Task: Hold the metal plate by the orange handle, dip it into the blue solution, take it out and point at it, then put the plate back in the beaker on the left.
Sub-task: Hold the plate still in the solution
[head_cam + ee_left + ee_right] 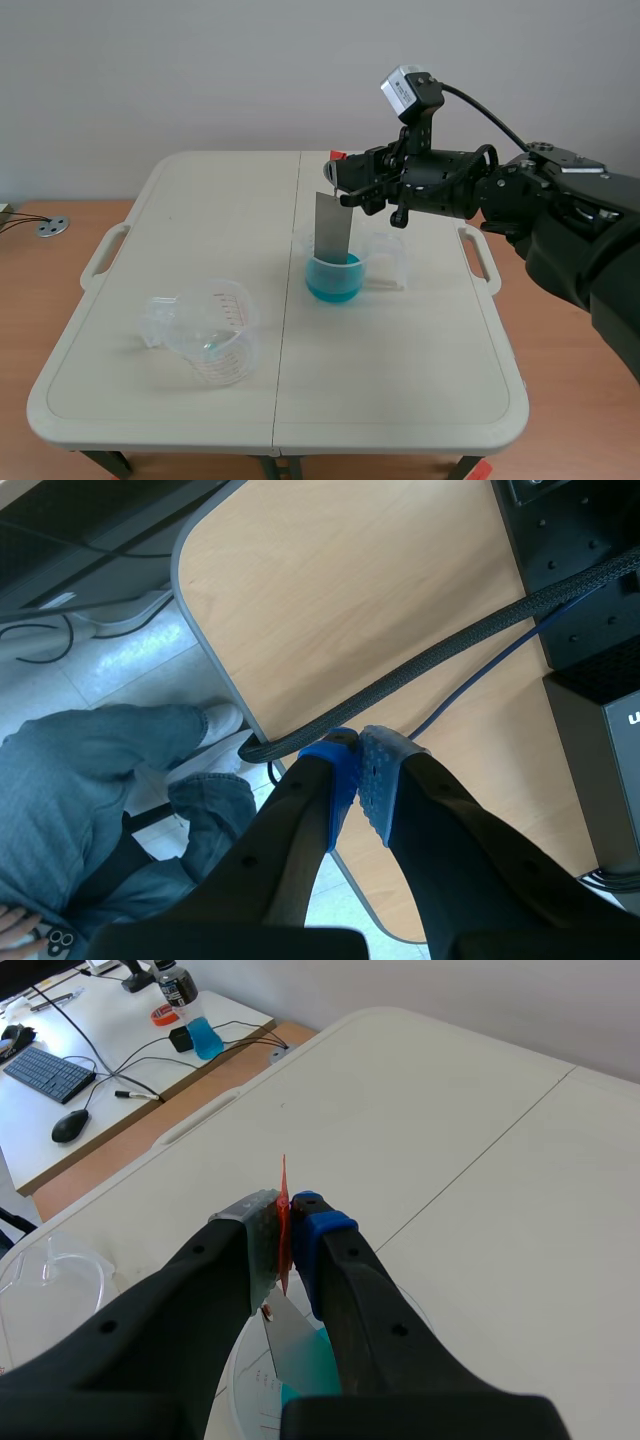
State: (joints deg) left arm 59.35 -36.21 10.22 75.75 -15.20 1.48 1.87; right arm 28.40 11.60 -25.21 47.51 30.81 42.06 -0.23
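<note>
Item: metal plate (pixel 334 228), dipping.
My right jaws pinch its orange handle (pixel 283 1222) so it hangs below into blue solution (pixel 333 283); left jaws pressed together.

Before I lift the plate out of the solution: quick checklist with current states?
1. Right gripper shut on orange handle: ok.
2. Metal plate lower end in the blue solution: ok.
3. Plate clear of the solution beaker wall for a straight lift: cannot tell.
4. Left beaker upright, mouth free: ok.
5. Left gripper near the plate for pointing: not ok; it is shut, over a wooden desktop, absent from the scene view.
</note>
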